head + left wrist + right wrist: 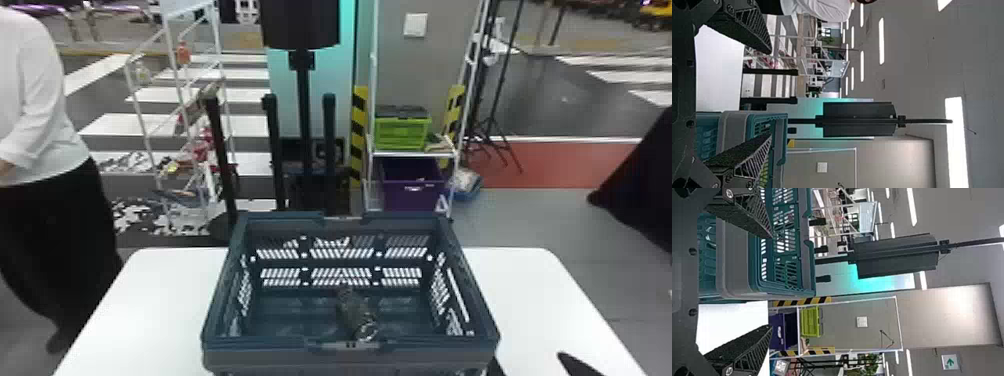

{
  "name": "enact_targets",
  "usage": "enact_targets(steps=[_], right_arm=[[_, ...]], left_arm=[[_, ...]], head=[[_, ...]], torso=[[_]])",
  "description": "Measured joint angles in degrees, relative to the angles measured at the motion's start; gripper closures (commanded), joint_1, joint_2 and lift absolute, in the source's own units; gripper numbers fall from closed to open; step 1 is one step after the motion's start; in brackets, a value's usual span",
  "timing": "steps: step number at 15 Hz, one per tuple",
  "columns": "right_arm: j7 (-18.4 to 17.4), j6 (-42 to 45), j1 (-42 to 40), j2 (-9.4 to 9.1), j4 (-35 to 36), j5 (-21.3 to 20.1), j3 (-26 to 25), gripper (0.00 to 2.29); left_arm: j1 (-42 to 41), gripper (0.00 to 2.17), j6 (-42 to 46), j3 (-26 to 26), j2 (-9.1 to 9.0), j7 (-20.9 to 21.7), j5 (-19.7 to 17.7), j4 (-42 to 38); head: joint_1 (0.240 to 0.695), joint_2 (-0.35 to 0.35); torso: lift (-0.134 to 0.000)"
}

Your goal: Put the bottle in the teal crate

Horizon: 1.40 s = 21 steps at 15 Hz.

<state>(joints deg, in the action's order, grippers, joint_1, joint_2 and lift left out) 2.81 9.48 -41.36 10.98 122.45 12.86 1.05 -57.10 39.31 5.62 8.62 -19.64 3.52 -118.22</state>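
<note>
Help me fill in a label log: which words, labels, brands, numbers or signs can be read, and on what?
No words or numbers can be read.
Green arrow, no readable text: white sign in the background.
White mark on purple bin: too blurred to read.
Bottle in teal crate: no readable print.

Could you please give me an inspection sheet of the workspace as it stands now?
Surface: white table, with the teal crate standing on it.
Job's things: the bottle lies inside the crate, towards its near wall.
Clutter: green box and purple bin, both on the white rack beyond the table.
Left gripper: fingers open, with bare space between them.
Right gripper: fingers open, with bare space between them.
Cables: nothing seen near the crate.
Surroundings: dark panel on a pole beyond the table; yellow-and-black striping by the rack.
</note>
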Motion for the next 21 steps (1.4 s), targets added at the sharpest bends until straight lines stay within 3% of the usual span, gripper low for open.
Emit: enact_targets(steps=[21], right_arm=[[0.62, 3.23, -2.62, -0.02, 0.51, 0.23, -0.69, 0.08]], left_arm=[[-1.43, 0.14, 0.8, 0.68, 0.0, -0.66, 1.71, -0.7]], head=[[0.499, 0.0]], torso=[[0.0]])
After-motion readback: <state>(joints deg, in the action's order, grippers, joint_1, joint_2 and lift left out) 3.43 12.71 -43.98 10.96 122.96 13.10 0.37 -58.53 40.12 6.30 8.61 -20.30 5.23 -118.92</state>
